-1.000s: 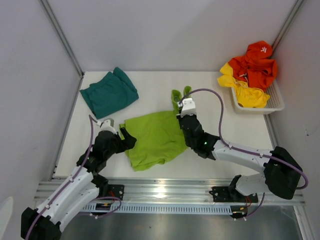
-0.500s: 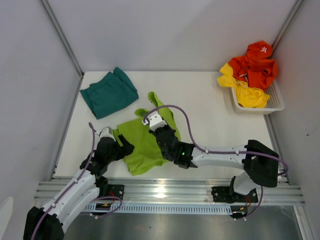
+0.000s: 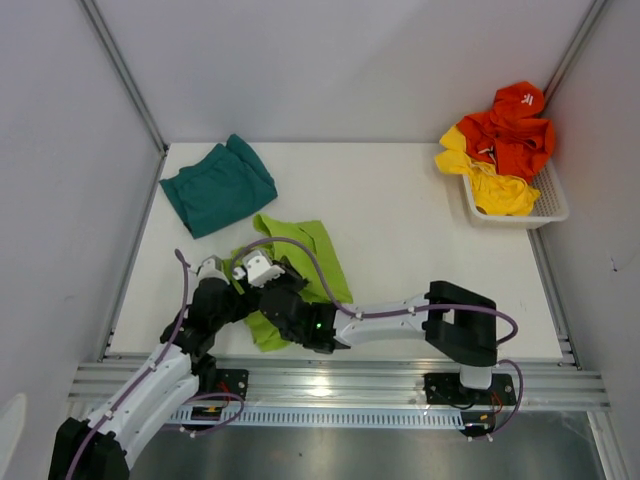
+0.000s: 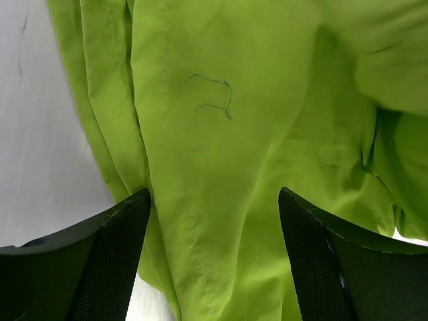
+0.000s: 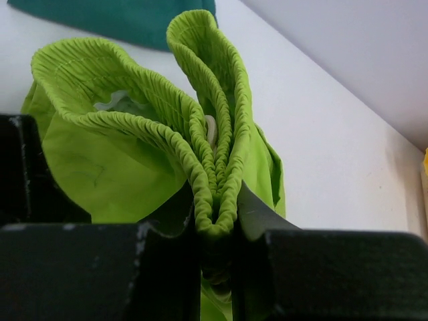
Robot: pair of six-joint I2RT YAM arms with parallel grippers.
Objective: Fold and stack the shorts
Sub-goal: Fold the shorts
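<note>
Lime shorts (image 5: 134,154) waistband pinched between right fingers (image 5: 321,267), fabric between spread left fingers (image 4: 100,261)

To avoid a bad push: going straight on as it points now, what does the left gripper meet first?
Most likely the lime green shorts, lying between the open fingers of the left gripper; depth is unclear.

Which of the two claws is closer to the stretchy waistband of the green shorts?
Right. The right gripper is clamped on the bunched waistband itself. The left gripper stands open astride smooth fabric of the green shorts, with no waistband in its view.
</note>
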